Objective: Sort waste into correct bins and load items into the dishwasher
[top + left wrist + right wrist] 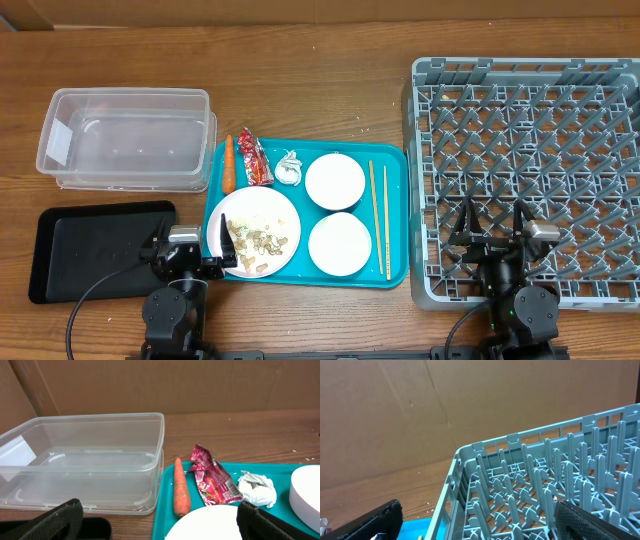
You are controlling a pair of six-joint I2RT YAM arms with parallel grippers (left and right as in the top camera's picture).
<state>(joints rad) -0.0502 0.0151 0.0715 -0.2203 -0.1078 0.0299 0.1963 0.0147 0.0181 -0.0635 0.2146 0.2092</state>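
Observation:
On the teal tray (395, 270) lie an orange carrot (228, 164), a red wrapper (254, 160), a white tissue ball (290, 168), two white bowls (335, 181) (340, 244), chopsticks (378, 215) and a white plate (262, 212) with beige scraps (255, 240). The clear tub (125, 138) and black tray (90, 250) are to the left. The grey rack (530, 170) is to the right. My left gripper (190, 240) is open at the plate's near-left edge. My right gripper (492, 228) is open over the rack's front. The left wrist view shows the carrot (181, 494), wrapper (214, 479) and tissue (257, 488).
A brown cardboard wall stands behind the wooden table (330, 90). The rack's upright pegs (555, 485) fill the lower right of the right wrist view. The clear tub (85, 460) stands just left of the teal tray's edge (161, 510).

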